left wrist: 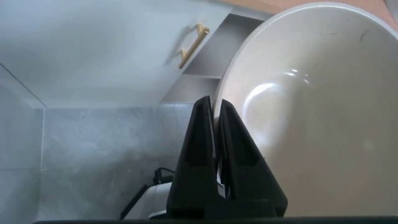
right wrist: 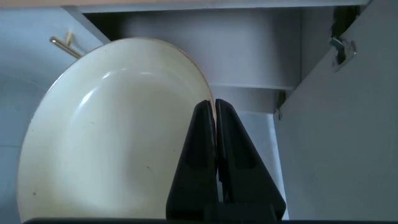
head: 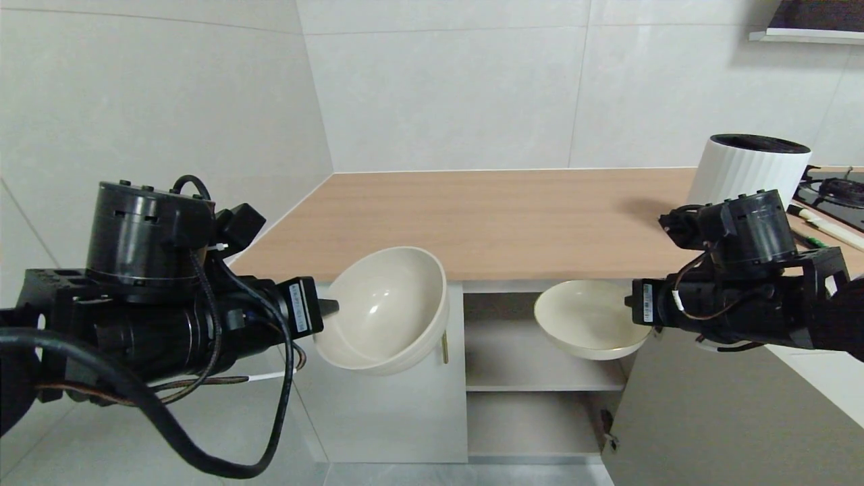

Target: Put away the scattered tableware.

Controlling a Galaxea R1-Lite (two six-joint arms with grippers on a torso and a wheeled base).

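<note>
A deep cream bowl (head: 385, 307) (left wrist: 317, 112) hangs tilted in front of the closed cabinet door, and my left gripper (head: 329, 308) (left wrist: 215, 118) is shut on its rim. A shallower cream plate (head: 587, 327) (right wrist: 106, 137) is held level before the open cabinet (head: 540, 364), with my right gripper (head: 638, 312) (right wrist: 214, 121) shut on its edge. Both pieces float in front of the wooden counter (head: 499, 223).
The cabinet's right door (head: 702, 418) stands swung open; its left door (head: 398, 412) with a brass handle (left wrist: 193, 45) is closed. A shelf (head: 540, 387) divides the cabinet. A white ribbed container (head: 749, 172) stands on the counter near a gas hob (head: 833, 192).
</note>
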